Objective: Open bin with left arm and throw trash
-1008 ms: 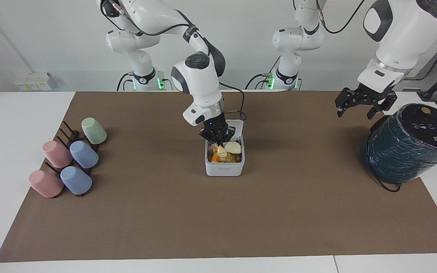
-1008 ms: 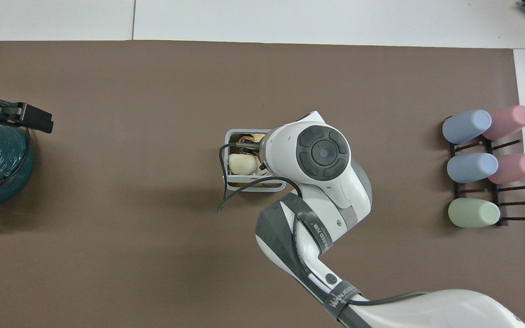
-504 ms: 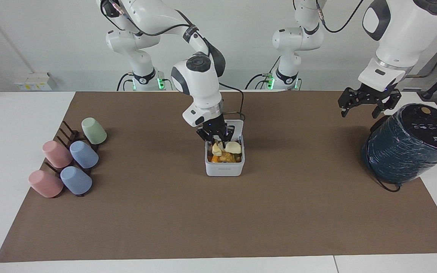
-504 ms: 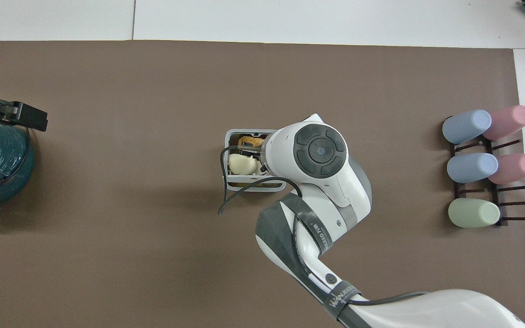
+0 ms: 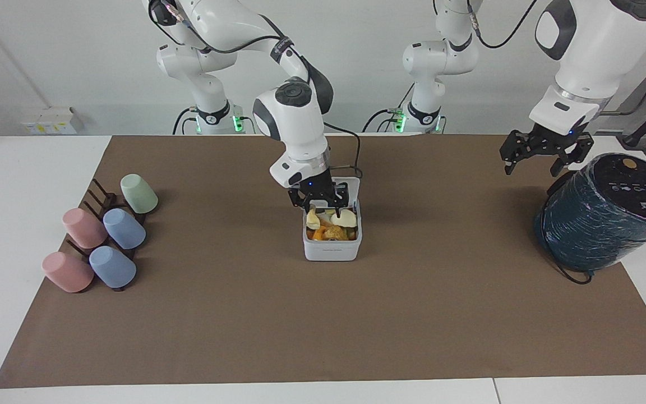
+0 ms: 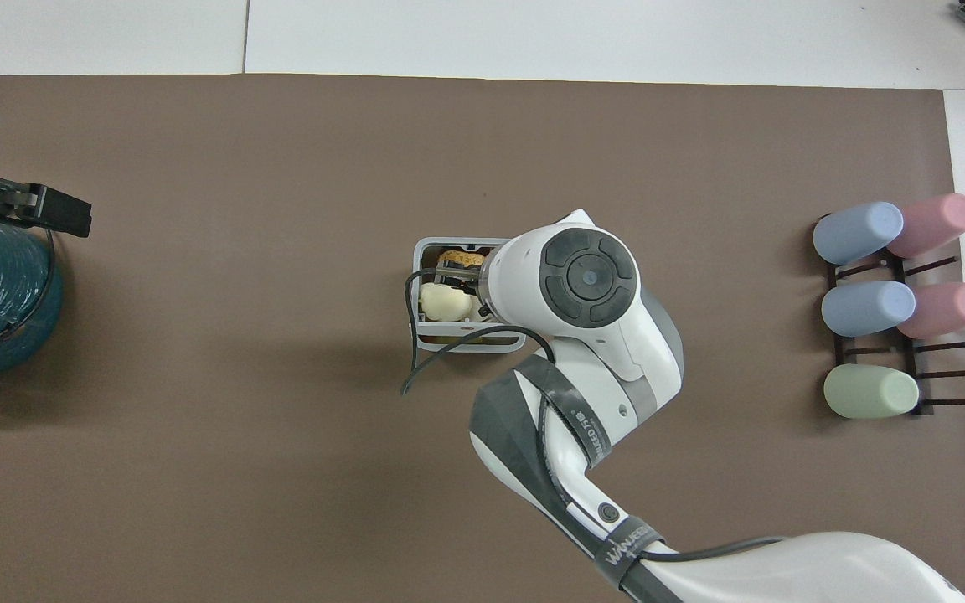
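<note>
The small white square bin with rounded corners sits at frame centre, lid up. Food scraps fill it: a cream rounded lump, a pale yellow peel piece, a golden-brown lump.

Right end effector over open bin

Hardly any lettering to catch: a black strap on the right arm carries pale script, a faint mark sits on the white square bin, both illegible.
</note>
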Controlling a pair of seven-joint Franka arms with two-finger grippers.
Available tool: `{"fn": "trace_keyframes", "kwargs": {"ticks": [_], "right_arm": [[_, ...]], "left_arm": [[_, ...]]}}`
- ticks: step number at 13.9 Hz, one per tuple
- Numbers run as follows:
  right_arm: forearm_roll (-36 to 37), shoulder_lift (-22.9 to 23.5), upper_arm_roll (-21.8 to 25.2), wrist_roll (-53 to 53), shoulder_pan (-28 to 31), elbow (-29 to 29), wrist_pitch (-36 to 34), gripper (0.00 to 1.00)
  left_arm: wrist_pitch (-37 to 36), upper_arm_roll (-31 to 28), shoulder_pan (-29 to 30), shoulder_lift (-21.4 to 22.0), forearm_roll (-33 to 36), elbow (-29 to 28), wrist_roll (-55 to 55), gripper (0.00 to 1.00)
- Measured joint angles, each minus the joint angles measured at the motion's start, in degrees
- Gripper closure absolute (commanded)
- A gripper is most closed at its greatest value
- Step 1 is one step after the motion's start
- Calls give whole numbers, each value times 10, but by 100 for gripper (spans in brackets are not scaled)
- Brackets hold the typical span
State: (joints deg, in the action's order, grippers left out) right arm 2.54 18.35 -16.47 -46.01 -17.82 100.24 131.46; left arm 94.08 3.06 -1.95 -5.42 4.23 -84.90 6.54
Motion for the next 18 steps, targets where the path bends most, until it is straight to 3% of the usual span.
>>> {"fn": "trace_keyframes", "kwargs": {"ticks": [4, 6, 18], "right_arm": [[0, 0, 0, 0, -3, 0, 1, 12], [0, 0, 0, 0, -8, -1, 1, 0], [0, 0, 0, 0, -13, -9, 2, 0]], "left_arm": [[8, 0, 0, 0, 0, -2, 0, 0], [11, 0, 0, 0, 0, -2, 0, 0], [23, 1, 0, 0, 0, -3, 0, 0]]}}
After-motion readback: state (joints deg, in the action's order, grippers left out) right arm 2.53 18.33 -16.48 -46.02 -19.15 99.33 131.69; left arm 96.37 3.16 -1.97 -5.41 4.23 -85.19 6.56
